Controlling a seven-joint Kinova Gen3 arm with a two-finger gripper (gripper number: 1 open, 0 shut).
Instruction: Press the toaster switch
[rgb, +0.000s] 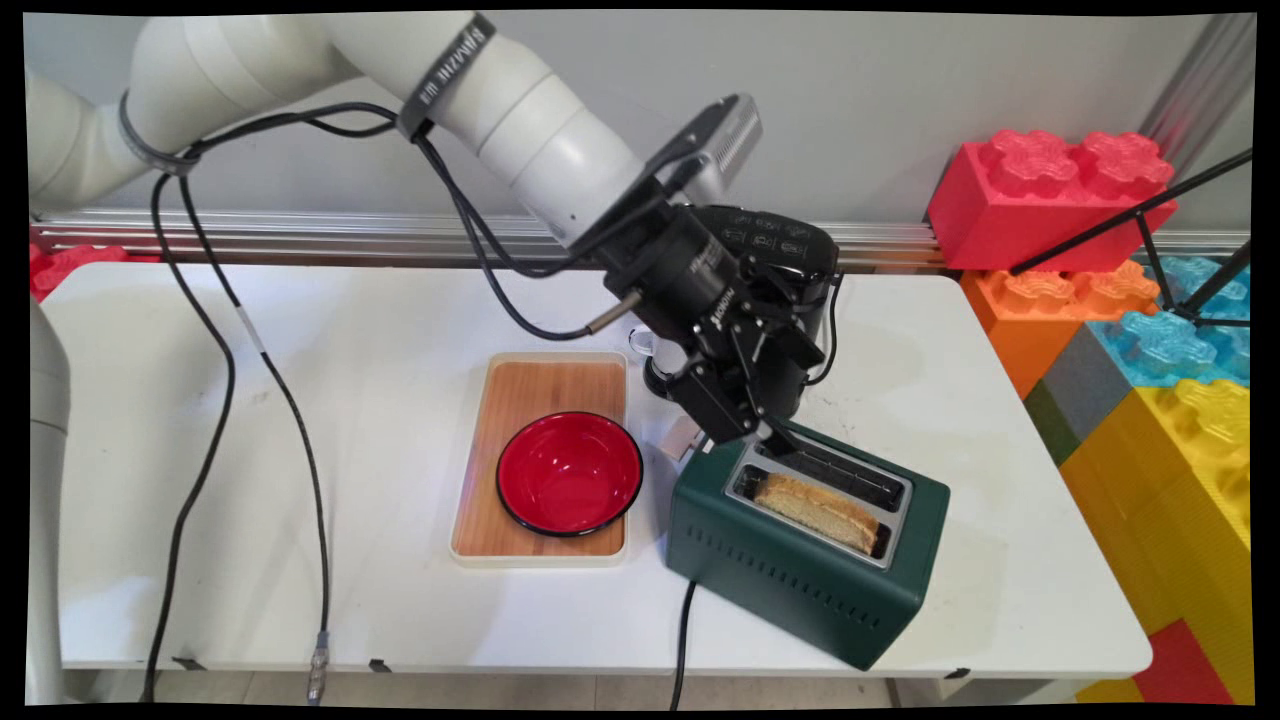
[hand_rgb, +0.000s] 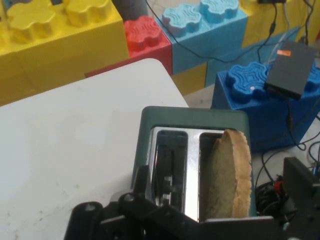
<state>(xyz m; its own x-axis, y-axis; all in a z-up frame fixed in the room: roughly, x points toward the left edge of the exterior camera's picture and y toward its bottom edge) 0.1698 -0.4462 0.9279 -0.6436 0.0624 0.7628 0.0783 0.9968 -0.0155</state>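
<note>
Standing on edge in the near slot of the green toaster (rgb: 800, 560), 1 slice of bread (rgb: 818, 512) pokes above the rim; the far slot is empty. The gripper (rgb: 770, 432) hovers low over the toaster's left end, beside the empty slot, touching nothing I can confirm, and its jaws stand fully open. A black coffee machine (rgb: 775, 250) stands right behind the hand. Left of the toaster, a red bowl (rgb: 569, 472) rests on a wooden tray (rgb: 520, 385). Judging by the tight clearance, any sideways drift could knock the toaster askew or scrape the machine.
</note>
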